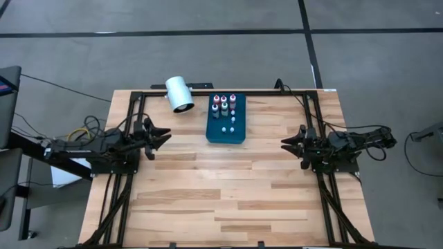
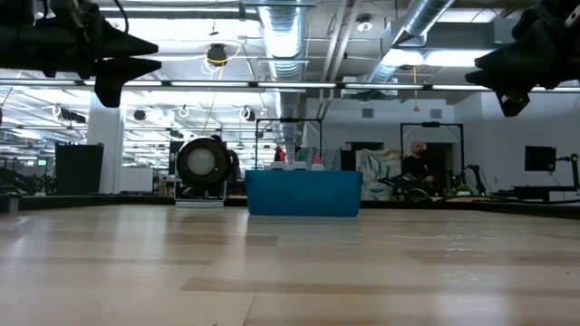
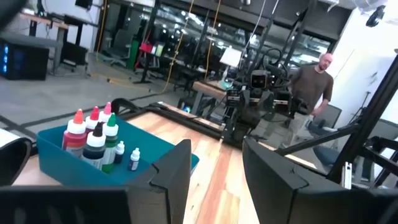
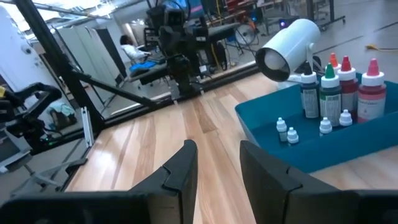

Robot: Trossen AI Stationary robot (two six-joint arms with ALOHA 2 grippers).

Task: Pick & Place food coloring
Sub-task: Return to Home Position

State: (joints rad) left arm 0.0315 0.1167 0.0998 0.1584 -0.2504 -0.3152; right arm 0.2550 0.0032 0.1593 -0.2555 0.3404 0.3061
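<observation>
Food coloring bottles (image 1: 223,105) stand in the blue bin (image 1: 225,137); left gripper (image 1: 166,136) and right gripper (image 1: 284,144) hover, jaws spread.

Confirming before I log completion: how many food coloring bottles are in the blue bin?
9, as best I can count, all in the blue bin: five larger bottles packed at the end nearest the white cylinder, four tiny ones toward its middle. Packed ones may hide another.
</observation>
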